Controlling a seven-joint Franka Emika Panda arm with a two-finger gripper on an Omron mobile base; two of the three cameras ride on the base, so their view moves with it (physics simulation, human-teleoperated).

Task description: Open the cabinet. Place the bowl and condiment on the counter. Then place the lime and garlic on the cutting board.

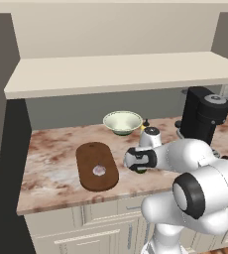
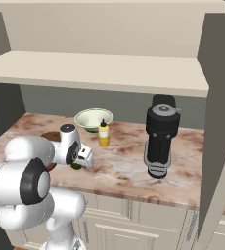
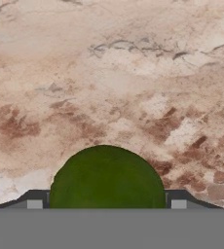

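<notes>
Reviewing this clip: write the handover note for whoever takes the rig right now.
Claw: low over the counter, fingers either side of the lime; whether they grip it, I cannot tell.
Cabinet: open, shelf bare.
Bowl and condiment: on the counter, near the back wall.
Garlic: on the cutting board.
Done: cabinet, bowl, condiment, garlic.
Left: the lime sits on the counter right of the board; grasp it and place it there.
</notes>
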